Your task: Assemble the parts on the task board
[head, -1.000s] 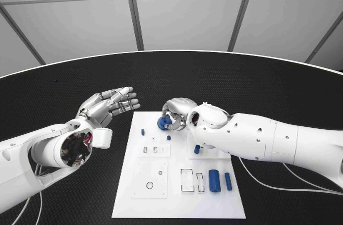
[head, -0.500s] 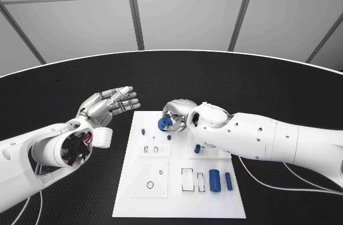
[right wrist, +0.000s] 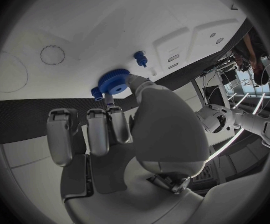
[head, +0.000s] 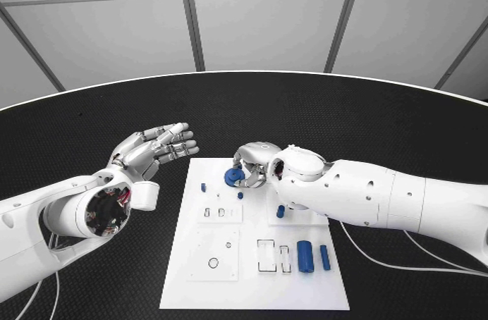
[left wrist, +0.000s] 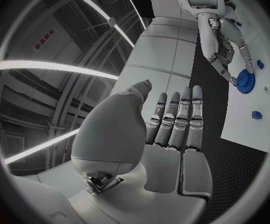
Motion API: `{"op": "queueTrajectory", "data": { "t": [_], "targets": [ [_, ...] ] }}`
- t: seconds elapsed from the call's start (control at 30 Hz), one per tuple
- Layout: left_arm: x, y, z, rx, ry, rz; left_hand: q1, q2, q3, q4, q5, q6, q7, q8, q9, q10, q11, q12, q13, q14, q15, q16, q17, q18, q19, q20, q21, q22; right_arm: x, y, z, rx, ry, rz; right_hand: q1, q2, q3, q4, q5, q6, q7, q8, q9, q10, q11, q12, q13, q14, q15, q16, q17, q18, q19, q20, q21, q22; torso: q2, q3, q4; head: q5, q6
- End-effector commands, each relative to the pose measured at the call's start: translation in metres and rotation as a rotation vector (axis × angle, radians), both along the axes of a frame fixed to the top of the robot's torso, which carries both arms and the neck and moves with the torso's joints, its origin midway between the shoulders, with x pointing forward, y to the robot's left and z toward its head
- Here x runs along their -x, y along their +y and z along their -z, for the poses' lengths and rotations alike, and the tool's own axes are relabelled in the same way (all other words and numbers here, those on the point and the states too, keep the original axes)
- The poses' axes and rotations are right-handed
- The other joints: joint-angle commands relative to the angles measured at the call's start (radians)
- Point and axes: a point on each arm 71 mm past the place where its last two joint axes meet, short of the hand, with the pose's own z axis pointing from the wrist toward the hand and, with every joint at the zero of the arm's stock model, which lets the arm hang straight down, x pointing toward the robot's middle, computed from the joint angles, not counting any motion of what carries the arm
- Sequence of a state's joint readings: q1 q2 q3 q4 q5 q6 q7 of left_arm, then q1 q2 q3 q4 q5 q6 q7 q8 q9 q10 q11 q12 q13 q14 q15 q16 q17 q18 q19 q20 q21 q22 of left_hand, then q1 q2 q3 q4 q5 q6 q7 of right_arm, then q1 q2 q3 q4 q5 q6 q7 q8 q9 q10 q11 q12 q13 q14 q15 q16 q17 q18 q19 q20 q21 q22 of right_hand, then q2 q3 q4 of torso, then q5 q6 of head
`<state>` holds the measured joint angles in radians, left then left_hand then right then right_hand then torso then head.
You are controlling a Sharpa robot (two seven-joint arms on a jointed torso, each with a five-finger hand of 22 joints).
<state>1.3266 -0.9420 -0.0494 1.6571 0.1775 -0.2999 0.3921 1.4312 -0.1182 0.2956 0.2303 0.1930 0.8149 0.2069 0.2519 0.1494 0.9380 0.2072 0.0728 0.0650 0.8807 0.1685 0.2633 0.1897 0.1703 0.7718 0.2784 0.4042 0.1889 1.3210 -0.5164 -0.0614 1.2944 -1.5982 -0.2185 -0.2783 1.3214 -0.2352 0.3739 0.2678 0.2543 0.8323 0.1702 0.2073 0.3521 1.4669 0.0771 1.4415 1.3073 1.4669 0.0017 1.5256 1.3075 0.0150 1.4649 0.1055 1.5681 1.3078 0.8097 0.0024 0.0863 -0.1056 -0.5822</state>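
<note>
over task board (head: 254, 292), blue gear (head: 234, 175) pinched in right hand (head: 254, 163).

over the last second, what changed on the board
Very little. The right hand keeps its fingers on the blue gear over the board's far end, with only a slight shift. The left hand stays open beside the board, and the loose parts have not moved.
</note>
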Motion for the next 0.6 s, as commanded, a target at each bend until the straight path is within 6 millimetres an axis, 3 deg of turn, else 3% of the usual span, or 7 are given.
{"op": "queueTrajectory", "data": {
  "t": [0.03, 0.5, 0.6],
  "targets": [
    [0.0, 0.0, 0.0, 0.0, 0.0, 0.0, 0.0, -0.01, 0.005, 0.002, -0.007, -0.003, 0.051, -0.004, -0.002, -0.003, 0.003, -0.006, -0.001, -0.006, 0.002, -0.007, 0.001, 0.01, -0.001, 0.0, 0.006, 0.001, 0.0, -0.002, 0.0, -0.001, -0.002, 0.007, -0.013, 0.002, -0.009, 0.005, 0.01, 0.009, -0.002, -0.003, -0.002, 0.007, 0.006, -0.001, 0.16, 0.082, 0.006, 0.007, 0.158, -0.015, 0.106, 0.007, 0.003, 0.263, 0.0, 0.0005, 0.0001, 0.0, 0.001],
    [0.0, 0.001, 0.0, 0.0, 0.0, -0.001, 0.0, -0.01, 0.005, 0.002, -0.007, -0.003, 0.051, -0.004, -0.002, -0.003, 0.003, -0.006, -0.001, -0.006, 0.002, -0.007, 0.001, 0.01, -0.001, 0.0, 0.006, 0.001, 0.01, -0.023, -0.009, -0.099, -0.052, 0.017, -0.052, 0.031, -0.032, 0.018, 0.037, 0.025, -0.002, -0.01, -0.007, 0.021, 0.006, 0.017, 0.173, 0.083, 0.007, 0.009, 0.163, -0.015, 0.106, 0.009, 0.003, 0.263, 0.0, 0.0013, 0.0011, 0.0, 0.001],
    [0.0, 0.003, 0.0, -0.001, 0.0, -0.004, 0.0, -0.01, 0.005, 0.002, -0.007, -0.003, 0.051, -0.004, -0.002, -0.003, 0.003, -0.006, -0.001, -0.006, 0.002, -0.007, 0.001, 0.01, -0.001, 0.0, 0.006, 0.001, 0.019, -0.035, -0.015, -0.17, -0.073, 0.003, -0.048, 0.034, -0.028, 0.015, 0.041, 0.036, -0.004, -0.007, -0.006, 0.026, 0.004, 0.023, 0.178, 0.083, 0.006, 0.009, 0.162, -0.015, 0.106, 0.008, 0.003, 0.263, -0.002, 0.0026, -0.0039, 0.006, -0.001]
  ]
}}
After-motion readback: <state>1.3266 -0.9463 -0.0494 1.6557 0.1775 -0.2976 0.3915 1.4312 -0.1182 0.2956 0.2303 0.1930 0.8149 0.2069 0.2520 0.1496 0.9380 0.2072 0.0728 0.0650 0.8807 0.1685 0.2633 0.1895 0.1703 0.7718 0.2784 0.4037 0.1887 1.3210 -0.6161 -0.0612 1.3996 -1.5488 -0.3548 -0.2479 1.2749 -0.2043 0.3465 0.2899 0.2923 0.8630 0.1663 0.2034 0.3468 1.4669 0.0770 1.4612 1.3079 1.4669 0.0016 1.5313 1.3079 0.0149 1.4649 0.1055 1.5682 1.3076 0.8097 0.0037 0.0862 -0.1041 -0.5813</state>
